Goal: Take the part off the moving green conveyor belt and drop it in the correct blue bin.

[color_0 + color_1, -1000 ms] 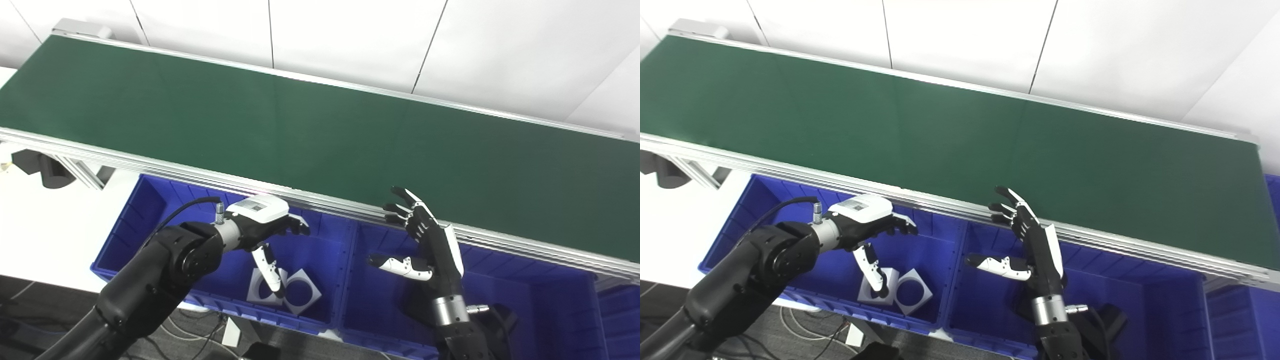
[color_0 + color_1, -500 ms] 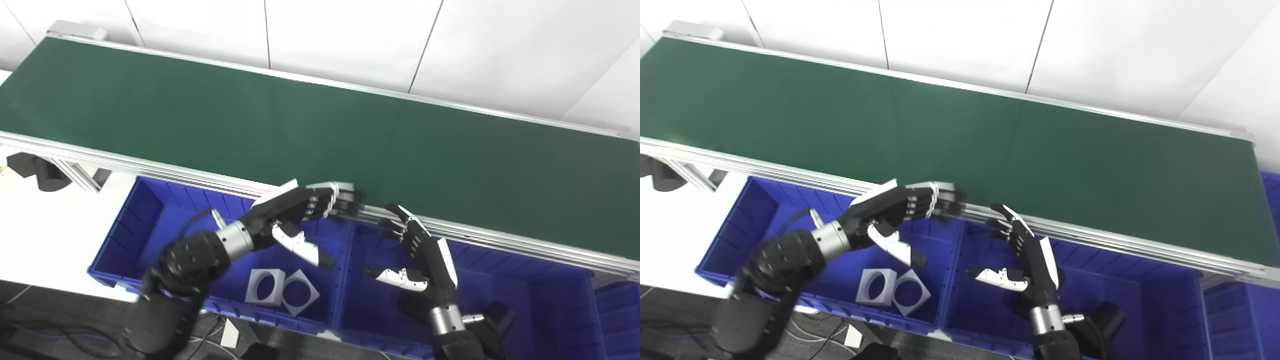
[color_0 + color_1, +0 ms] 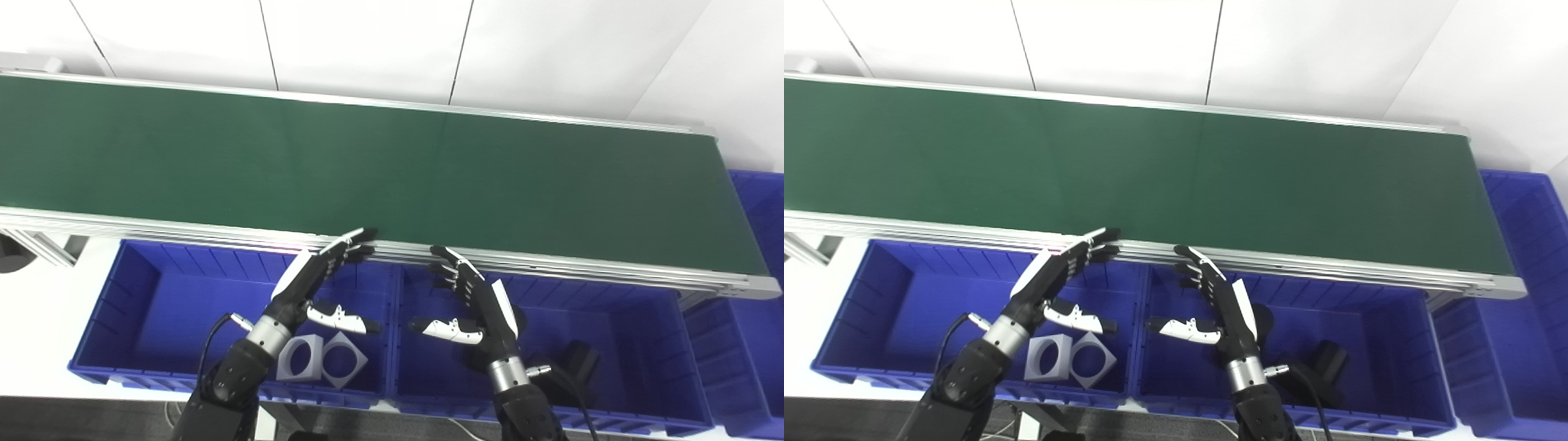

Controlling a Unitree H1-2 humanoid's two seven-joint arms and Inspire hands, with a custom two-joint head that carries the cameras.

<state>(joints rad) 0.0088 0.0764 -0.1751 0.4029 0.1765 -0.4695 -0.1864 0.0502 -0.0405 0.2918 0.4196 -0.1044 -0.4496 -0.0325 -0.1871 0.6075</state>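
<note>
One belt [image 3: 392,171] runs bare across the view. Three bins show: left bin [image 3: 153,294], middle bin [image 3: 643,324], and a third bin [image 3: 759,208] at 3 o'clock. Two grey square parts [image 3: 321,364] with round holes lie side by side in the left bin, at 6 o'clock. Dark parts [image 3: 576,358] sit in the middle bin; their count is unclear. Left hand [image 3: 312,285] and right hand [image 3: 474,303] hover over the bins, fingers spread, holding nothing, fingertips near the belt's rail.

Conveyor belt [image 3: 367,165]: plain dark green, silver rails. Bins: left bin [image 3: 141,306], right bin [image 3: 643,331], far-right bin [image 3: 759,202], all solid blue. Square ring parts [image 3: 321,360]: pale grey. Objects in right bin [image 3: 576,358]: black. Left hand [image 3: 306,288], right hand [image 3: 481,303]: black and white. Wall [image 3: 367,43]: white.
</note>
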